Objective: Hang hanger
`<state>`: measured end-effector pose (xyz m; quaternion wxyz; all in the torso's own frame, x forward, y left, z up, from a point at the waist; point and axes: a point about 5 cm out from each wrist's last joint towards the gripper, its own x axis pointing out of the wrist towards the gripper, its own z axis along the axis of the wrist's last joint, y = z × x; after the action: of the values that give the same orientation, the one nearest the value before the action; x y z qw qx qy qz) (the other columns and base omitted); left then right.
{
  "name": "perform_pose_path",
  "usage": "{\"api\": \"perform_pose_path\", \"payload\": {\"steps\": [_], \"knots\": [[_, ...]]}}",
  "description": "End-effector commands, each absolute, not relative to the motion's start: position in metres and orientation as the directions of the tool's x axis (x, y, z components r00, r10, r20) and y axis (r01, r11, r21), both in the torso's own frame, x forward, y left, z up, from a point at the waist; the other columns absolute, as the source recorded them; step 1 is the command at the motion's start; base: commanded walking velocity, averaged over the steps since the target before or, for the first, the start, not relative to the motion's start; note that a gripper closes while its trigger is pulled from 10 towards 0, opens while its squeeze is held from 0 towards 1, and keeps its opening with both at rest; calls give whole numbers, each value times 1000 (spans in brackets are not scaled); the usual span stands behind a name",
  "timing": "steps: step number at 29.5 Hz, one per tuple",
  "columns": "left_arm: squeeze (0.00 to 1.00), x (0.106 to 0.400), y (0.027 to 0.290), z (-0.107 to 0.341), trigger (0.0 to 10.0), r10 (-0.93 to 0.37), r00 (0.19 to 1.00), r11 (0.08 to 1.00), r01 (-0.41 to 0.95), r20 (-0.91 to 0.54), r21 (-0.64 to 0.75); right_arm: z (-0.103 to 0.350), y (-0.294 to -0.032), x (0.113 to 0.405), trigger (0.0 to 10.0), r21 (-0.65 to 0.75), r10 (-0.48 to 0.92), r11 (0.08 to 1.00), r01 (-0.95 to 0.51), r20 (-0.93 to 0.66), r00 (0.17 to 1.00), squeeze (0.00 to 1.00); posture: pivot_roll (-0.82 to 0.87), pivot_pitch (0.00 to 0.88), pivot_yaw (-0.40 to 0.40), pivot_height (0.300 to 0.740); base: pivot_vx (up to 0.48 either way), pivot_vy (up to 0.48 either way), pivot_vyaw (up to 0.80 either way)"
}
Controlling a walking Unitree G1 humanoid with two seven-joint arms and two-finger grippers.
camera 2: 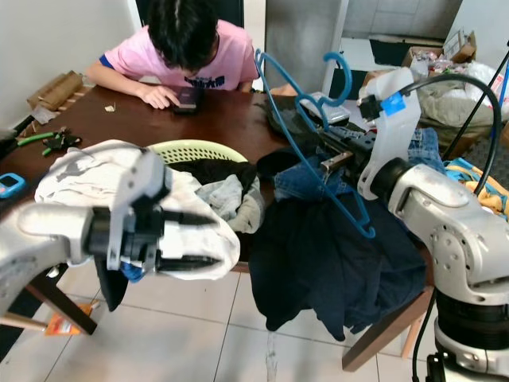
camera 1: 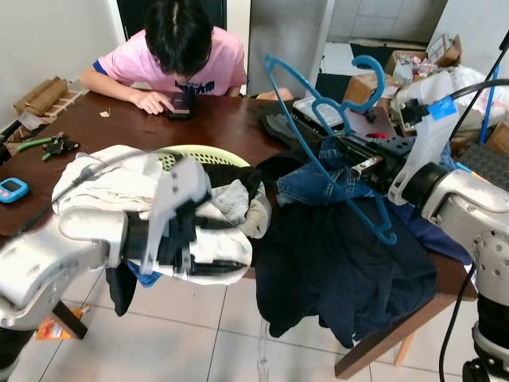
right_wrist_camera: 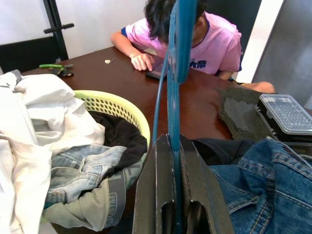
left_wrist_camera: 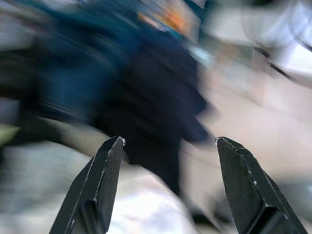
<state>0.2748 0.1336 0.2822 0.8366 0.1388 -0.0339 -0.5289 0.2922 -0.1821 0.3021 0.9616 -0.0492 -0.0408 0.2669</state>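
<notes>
Item 1: blue hanger [camera 1: 334, 151], plastic, held in air above the table [camera 1: 231, 123], tilted, hook end up toward the far side. Clamped at its thin bar by right gripper [right_wrist_camera: 171, 146]; jaws were pressed together on the bar, seen close in right wrist view.

Item 2: left gripper [camera 2: 195, 239], in front of the table's near edge, level w/ the white garment [camera 1: 103, 179]. Jaws were apart, holding nothing; left wrist view was blurred, dark cloth beyond.

Item 3: yellow-green laundry basket [right_wrist_camera: 114, 105] on the table, heaped w/ clothes: white garment draped over its near-left rim, pale denim piece [right_wrist_camera: 83, 168] and a dark item inside.

Item 4: dark navy garment [camera 1: 342, 270], hung over the table's near edge, below the hanger. Blue jeans [right_wrist_camera: 263, 180] lay just beside it, under the right arm.

Item 5: person in pink T-shirt [camera 1: 219, 60], seated at the far side, head bowed, one hand on a phone [camera 1: 180, 105].

Misc.: green-handled pliers [camera 1: 36, 145] and small blue device [camera 1: 12, 189] at far left of table; clear plastic case [right_wrist_camera: 287, 113] at right; cardboard boxes [camera 1: 421, 56] in background.
</notes>
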Motion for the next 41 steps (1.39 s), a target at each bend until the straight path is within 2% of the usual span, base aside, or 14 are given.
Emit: {"api": "perform_pose_path", "payload": {"steps": [1, 4, 5, 6, 10, 16, 27, 32, 33, 35, 36, 38, 39, 41], "knots": [[1000, 288, 138, 286, 10000, -834, 551, 524, 811, -38, 259, 303, -182, 290, 10000, -128, 522, 849, -512, 54, 851, 0, 1, 86, -11, 740, 0, 0, 0], [1000, 318, 150, 298, 10000, -648, 758, 749, 616, 75, 243, 303, -181, 290, 10000, -131, 526, 847, -516, 56, 849, 0, 1, 85, -11, 740, 0, 0, 0], [898, 325, 154, 296, 10000, -597, 799, 791, 573, 70, 214, 304, -181, 290, 10000, -131, 527, 846, -517, 57, 848, 0, -1, 82, -12, 740, 0, 0, 0], [12, 331, 157, 288, 10000, -563, 826, 817, 551, 25, 173, 304, -180, 291, 10000, -132, 528, 845, -518, 58, 847, 0, -1, 82, -12, 740, 0, 0, 0], [0, 333, 156, 281, 10000, -570, 822, 814, 566, -6, 131, 304, -180, 291, 10000, -134, 529, 845, -518, 58, 847, 0, -2, 86, -15, 740, 0, 0, 0], [0, 335, 142, 248, 10000, -679, 719, 734, 671, -148, -106, 306, -182, 290, 10000, -139, 524, 847, -513, 59, 850, 0, -14, 92, -17, 740, 0, 0, 0], [0, 337, 152, 230, 10000, -626, 714, 777, 603, -313, -178, 307, -187, 288, 10000, -146, 506, 857, -494, 53, 861, 0, -21, 97, -17, 740, 0, 0, 0], [0, 328, 149, 224, 10000, -666, 649, 738, 643, -368, -203, 307, -188, 289, 10000, -147, 502, 859, -490, 54, 863, 0, -20, 99, -18, 740, 0, 0, 0], [0, 326, 149, 223, 8745, -675, 630, 728, 653, -384, -208, 308, -188, 289, 10000, -148, 501, 860, -489, 54, 864, 0, -20, 99, -18, 740, 0, 0, 0], [0, 326, 149, 223, 8745, -675, 630, 728, 653, -384, -208, 308, -188, 289, 10000, -148, 501, 860, -489, 54, 864, 0, -20, 99, -18, 740, 0, 0, 0], [0, 323, 148, 222, 6353, -683, 613, 718, 663, -397, -212, 308, -188, 289, 10000, -148, 500, 860, -489, 54, 864, 0, -20, 99, -18, 740, 0, 0, 0], [0, 323, 148, 222, 6353, -683, 613, 718, 663, -397, -212, 308, -188, 289, 10000, -148, 500, 860, -489, 54, 864, 0, -20, 99, -18, 740, 0, 0, 0], [0, 321, 148, 222, 0, -693, 597, 706, 674, -404, -217, 308, -188, 289, 10000, -148, 499, 861, -487, 54, 865, 0, -18, 101, -18, 740, 0, 0, 0], [0, 321, 148, 222, 0, -693, 597, 706, 674, -404, -217, 308, -188, 289, 10000, -148, 499, 861, -487, 54, 865, 0, -18, 101, -18, 740, 0, 0, 0]]}}
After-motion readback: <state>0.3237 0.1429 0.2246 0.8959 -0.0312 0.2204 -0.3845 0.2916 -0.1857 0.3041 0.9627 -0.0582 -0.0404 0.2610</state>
